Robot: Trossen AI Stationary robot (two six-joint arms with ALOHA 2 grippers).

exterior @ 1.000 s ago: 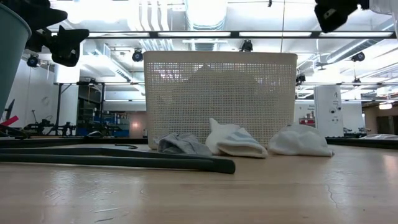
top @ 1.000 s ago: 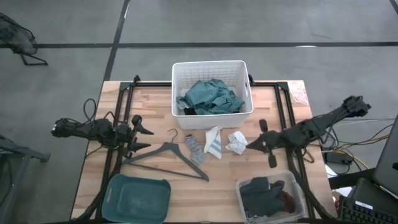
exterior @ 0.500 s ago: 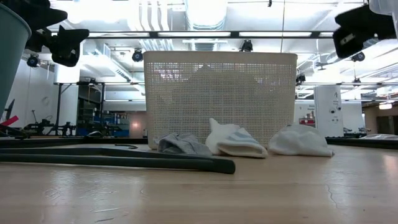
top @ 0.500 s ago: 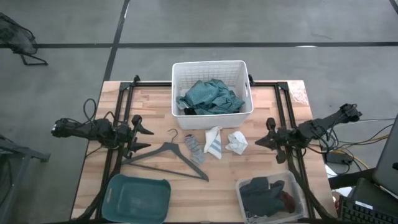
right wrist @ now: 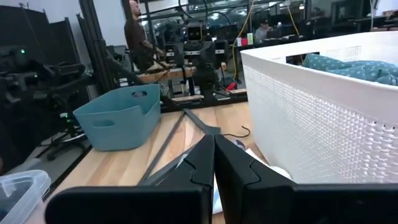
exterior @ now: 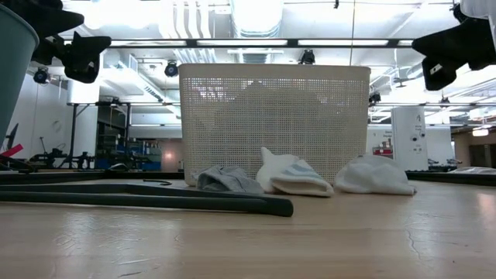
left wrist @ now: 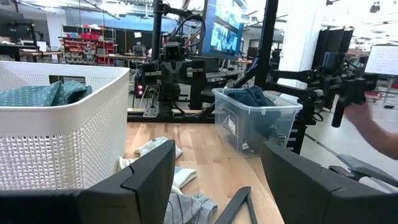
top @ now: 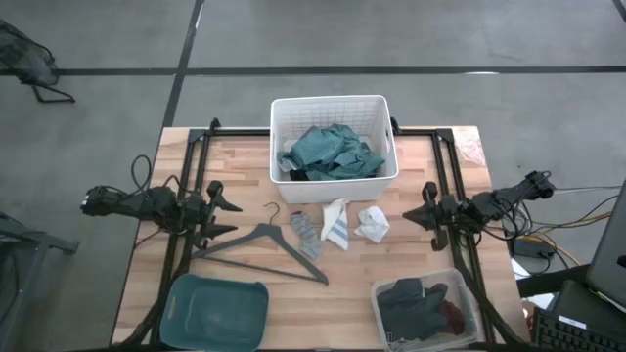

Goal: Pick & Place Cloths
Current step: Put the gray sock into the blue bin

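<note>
Both arms hovering high at the bench (top: 254, 161) edges, nothing held.
Left end effector (top: 227, 217) fingers apart by the hanger (top: 262, 251); right end effector (top: 424, 211) pinched together, empty. Crumpled teal cloth (top: 331, 152) sits in the far white basket (top: 333, 106); three small pieces (top: 335, 224) lie mid-bench.

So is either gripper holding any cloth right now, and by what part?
Nothing is held. The left gripper hangs open by the hanger; the right gripper is shut on nothing, beside the white cloth.
</note>
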